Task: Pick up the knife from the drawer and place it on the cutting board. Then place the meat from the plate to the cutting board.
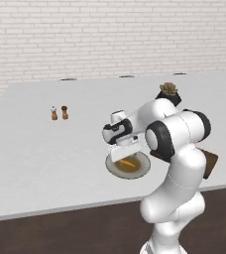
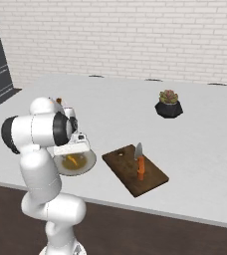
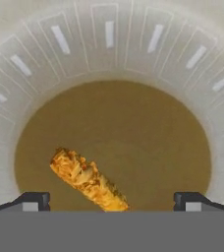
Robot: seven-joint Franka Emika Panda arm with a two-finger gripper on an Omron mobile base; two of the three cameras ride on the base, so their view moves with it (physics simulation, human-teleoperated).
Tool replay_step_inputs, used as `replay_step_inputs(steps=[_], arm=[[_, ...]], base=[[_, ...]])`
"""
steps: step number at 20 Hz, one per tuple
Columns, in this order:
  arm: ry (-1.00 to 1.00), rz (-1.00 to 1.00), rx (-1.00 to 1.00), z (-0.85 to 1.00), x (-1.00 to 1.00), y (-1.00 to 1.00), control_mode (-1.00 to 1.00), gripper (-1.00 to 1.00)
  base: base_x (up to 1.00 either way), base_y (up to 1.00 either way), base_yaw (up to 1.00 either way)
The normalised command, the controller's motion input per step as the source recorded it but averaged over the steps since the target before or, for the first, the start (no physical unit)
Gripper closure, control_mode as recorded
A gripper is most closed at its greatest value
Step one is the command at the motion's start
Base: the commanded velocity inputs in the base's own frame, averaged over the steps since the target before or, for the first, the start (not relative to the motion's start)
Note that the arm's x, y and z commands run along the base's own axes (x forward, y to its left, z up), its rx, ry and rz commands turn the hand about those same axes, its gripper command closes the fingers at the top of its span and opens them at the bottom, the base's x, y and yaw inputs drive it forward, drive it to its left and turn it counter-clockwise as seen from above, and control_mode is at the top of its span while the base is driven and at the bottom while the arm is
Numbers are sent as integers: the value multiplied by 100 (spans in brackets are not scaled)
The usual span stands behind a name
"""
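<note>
The knife (image 2: 140, 163), with a grey blade and orange-red handle, lies on the dark brown cutting board (image 2: 128, 174). In the left base view parts of the cutting board (image 1: 210, 161) show on both sides of my arm. The meat (image 3: 87, 179), a small orange-yellow lump, lies in the brownish centre of the plate (image 3: 109, 44). My gripper (image 3: 111, 202) hangs open just above the plate, pointing down, with the meat low between its two fingertips (image 3: 33, 201) and apart from both. From the base views, the gripper (image 1: 122, 155) (image 2: 74, 149) stands over the plate (image 1: 142, 168) (image 2: 88, 164) and meat (image 1: 128, 162) (image 2: 72, 160).
A black plant pot (image 2: 169, 108) (image 1: 168, 94) stands behind the board on the white counter (image 1: 45, 158). Two small shakers (image 1: 59, 113) stand far left. The counter's front edge runs just in front of the plate and board.
</note>
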Motion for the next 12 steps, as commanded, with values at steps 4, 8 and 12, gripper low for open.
replay_step_inputs(steps=[4, 8, 12], arm=[[0, 0, 0, -32, 14, 11, -100, -100], [0, 1, 0, -21, 23, 0, -100, -100], [0, 2, 0, -35, 0, 0, -100, 100]], base=[[0, 0, 0], [0, 0, 0], [0, 0, 0]])
